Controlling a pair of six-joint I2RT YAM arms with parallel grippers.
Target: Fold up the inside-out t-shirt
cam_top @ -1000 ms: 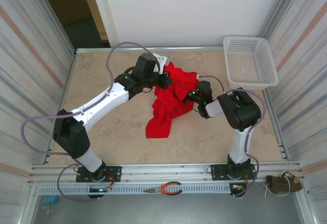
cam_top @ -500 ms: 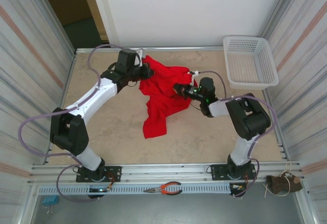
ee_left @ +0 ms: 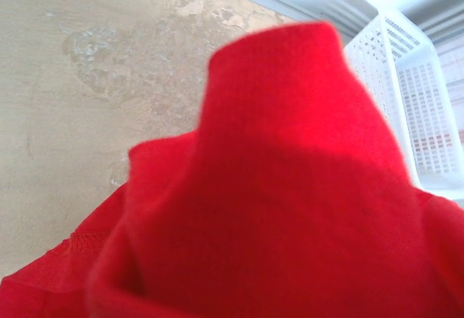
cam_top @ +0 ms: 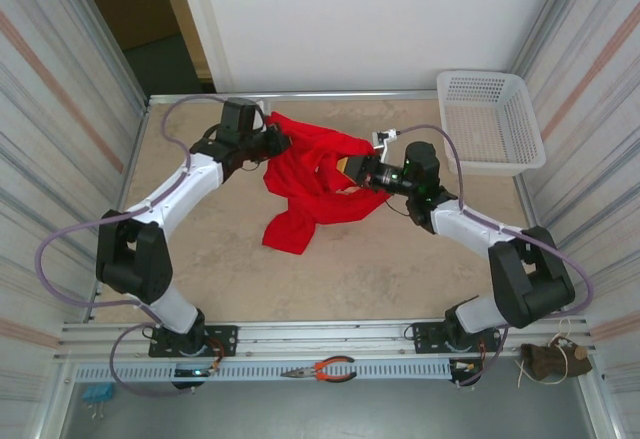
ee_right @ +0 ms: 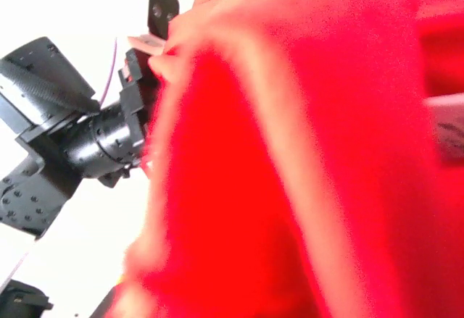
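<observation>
The inside-out t-shirt [cam_top: 315,184], bright red and heavily wrinkled, is located in the far middle of the tabletop [cam_top: 380,269], between the two arms. Its upper edge is gathered at the left claw [cam_top: 276,141] on one side and at the right claw [cam_top: 352,169] on the other. The rest of the cloth is draped downward in a crumpled tail whose lowest fold is laid on the tabletop toward the near left.

The left claw is closed on the shirt's far-left edge, with cloth bunched over its tips. The right claw is likewise closed tight on the shirt's right edge.

From the left wrist, a raised fold of the t-shirt [ee_left: 290,187] is seen close up, with the white basket [ee_left: 424,108] behind it. From the right wrist, blurred red cloth [ee_right: 304,159] is seen with the left arm [ee_right: 80,140] beyond it.

The white basket [cam_top: 490,124] is placed at the far right corner, well apart from the shirt. Orange-handled pliers [cam_top: 325,369] are seen on the rail at the near edge.
</observation>
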